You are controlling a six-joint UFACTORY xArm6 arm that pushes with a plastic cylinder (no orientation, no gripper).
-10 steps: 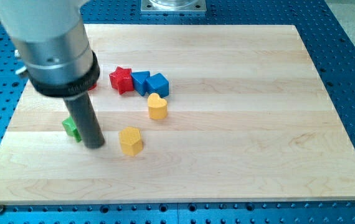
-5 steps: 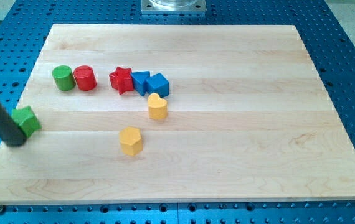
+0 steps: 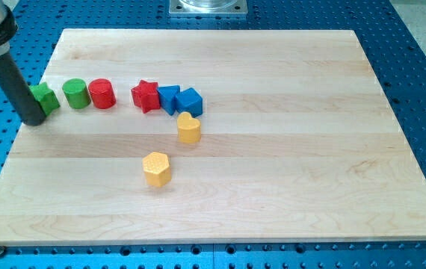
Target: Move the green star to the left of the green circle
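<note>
The green star (image 3: 45,97) lies at the board's left edge, just left of the green circle (image 3: 75,93), with a small gap between them. My tip (image 3: 32,120) rests on the board at the star's lower left, touching it or nearly so. The dark rod rises from there to the view's top left and hides part of the star's left side.
Right of the green circle stand a red cylinder (image 3: 102,93), a red star (image 3: 146,96) and two blue blocks (image 3: 170,98) (image 3: 190,101) in a row. A yellow heart (image 3: 189,128) and a yellow hexagon (image 3: 157,168) lie below. The board's left edge (image 3: 20,142) is close to my tip.
The green star has gone left and then up the view, from below the circle to its left. My tip moved with it along the board's left edge.
</note>
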